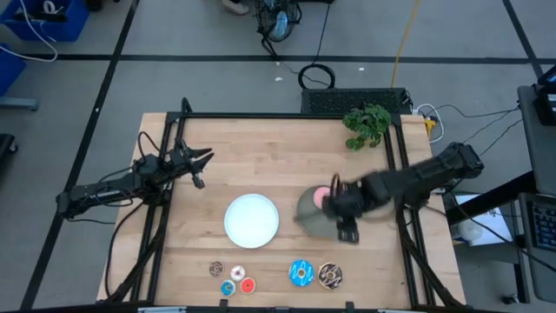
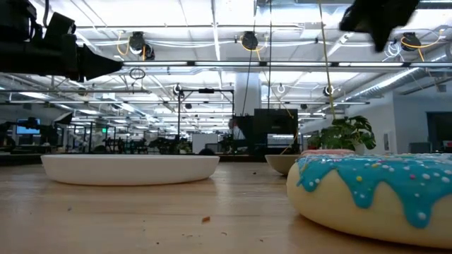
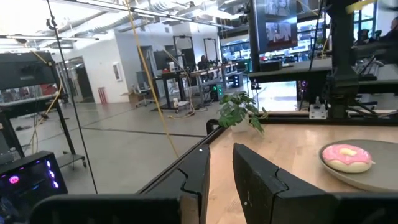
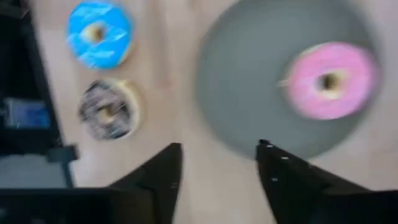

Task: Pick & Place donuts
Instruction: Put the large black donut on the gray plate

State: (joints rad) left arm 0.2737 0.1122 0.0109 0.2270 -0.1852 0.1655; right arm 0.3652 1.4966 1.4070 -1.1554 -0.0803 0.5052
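With pink donut (image 1: 321,196) lying on grey plate (image 1: 306,211), right end effector (image 4: 217,163) hovers over plate's lower edge, fingers apart, empty. Blue donut (image 1: 301,273), brown drizzled donut (image 1: 330,276) lie toward frame bottom, right arm nearer. Left end effector (image 1: 199,181) idle at upper left, nearly clenched, empty.

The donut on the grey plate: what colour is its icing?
Pink. The donut shows best in the right wrist view, lying on the grey plate.

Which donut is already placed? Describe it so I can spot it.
Find the grey plate right of the white plate, under the right gripper. The pink donut lies on it, the only donut on a plate; the rest sit along the table's front edge.
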